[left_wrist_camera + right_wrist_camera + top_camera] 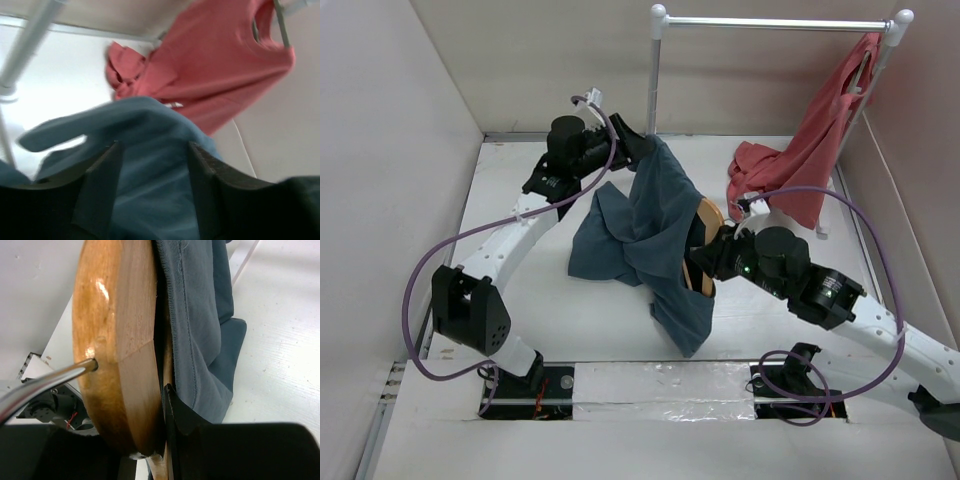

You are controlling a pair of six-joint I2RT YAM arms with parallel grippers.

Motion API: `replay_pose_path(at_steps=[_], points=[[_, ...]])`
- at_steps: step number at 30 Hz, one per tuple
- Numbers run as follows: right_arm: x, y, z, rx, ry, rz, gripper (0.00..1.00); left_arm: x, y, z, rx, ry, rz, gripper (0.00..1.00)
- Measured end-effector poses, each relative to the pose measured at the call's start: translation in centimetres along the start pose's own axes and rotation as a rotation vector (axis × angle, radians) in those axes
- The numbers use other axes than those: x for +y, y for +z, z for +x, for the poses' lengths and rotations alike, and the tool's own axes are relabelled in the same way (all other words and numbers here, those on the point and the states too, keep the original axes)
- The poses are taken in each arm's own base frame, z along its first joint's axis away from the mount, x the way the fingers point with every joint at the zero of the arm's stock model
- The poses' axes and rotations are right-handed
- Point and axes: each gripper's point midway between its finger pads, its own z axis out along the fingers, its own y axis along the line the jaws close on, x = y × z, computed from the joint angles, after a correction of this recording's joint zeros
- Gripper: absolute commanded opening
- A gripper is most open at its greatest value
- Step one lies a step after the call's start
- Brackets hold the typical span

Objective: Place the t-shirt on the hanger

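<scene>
Nearest, the right gripper (708, 258) is clamped on the wooden hanger (115, 340), which it holds off the table (520, 300). One dark finger presses the wood beside the metal hook (45, 382). The blue-grey t-shirt (650, 215) is draped over that hanger, a stitched edge standing off the thick wood. One fold hangs toward the near edge and a bunched part spreads to the left. Further back, the cloth rises to the left gripper (154, 150), whose jaws stand apart with fabric in the gap, not pinched. Farthest, a coral-red garment (820, 140) hangs from the white rail (770, 22), its lower part heaped on the table.
</scene>
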Motion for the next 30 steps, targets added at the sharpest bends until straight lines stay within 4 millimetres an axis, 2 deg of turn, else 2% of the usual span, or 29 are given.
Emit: replay_pose_path(at_steps=[5,11,14,17,18,19,24,30], points=[[-0.2,0.1,0.1,0.009,0.002,0.004,0.00,-1.8,0.0,1.0,0.040,0.048,0.084,0.38],[-0.3,0.2,0.2,0.017,0.006,-0.003,0.00,-2.0,-0.1,1.6,0.057,0.089,0.128,0.41],[-0.2,0.4,0.4,0.029,0.007,-0.008,0.00,-2.1,-0.2,1.9,0.068,0.107,0.141,0.32],[-0.1,0.4,0.3,0.036,0.011,-0.018,0.00,-2.2,-0.2,1.9,0.069,0.124,0.150,0.17],[-0.1,0.4,0.1,0.033,0.013,-0.019,0.00,-2.2,-0.2,1.9,0.070,0.129,0.152,0.05],[-0.1,0.4,0.0,0.032,0.016,-0.021,0.00,-2.2,-0.2,1.9,0.070,0.132,0.155,0.00],[0.3,0.2,-0.2,0.031,0.025,-0.037,0.00,-2.7,-0.1,1.4,0.060,0.143,0.167,0.00],[0.4,0.0,-0.4,0.027,0.034,-0.045,0.00,-3.3,0.9,-1.3,0.005,0.175,0.127,0.00]])
